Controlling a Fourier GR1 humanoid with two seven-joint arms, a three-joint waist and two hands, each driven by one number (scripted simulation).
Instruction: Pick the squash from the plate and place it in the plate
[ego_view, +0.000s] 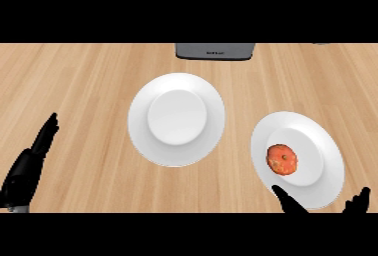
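The squash (281, 159), orange-red and roundish, is lying on the right plate (325, 150) at the lower right of the frame, a little left of that plate's middle; the other plate (148, 135), bare of food, is sitting at the centre of the frame, just beside the first but not touching it; a grey box (215, 51) is showing at the top edge, cut off by the frame. The right hand (291, 202) is coming in at the lower right corner, one dark finger pointing up over the near rim of the right plate, close below the squash but apart from it, and another fingertip showing farther right; its fingers are spread and grasping nothing. The left hand (29, 162) is resting at the lower left edge, fingers straight and pointing up, released and holding nothing, well apart from both plates. In my judgement the step in hand is the reach, with the pick not yet made; the next move is calling for the right hand to go up-frame over the squash, curl round it, lift it off the plate, and carry it left to the centre plate.
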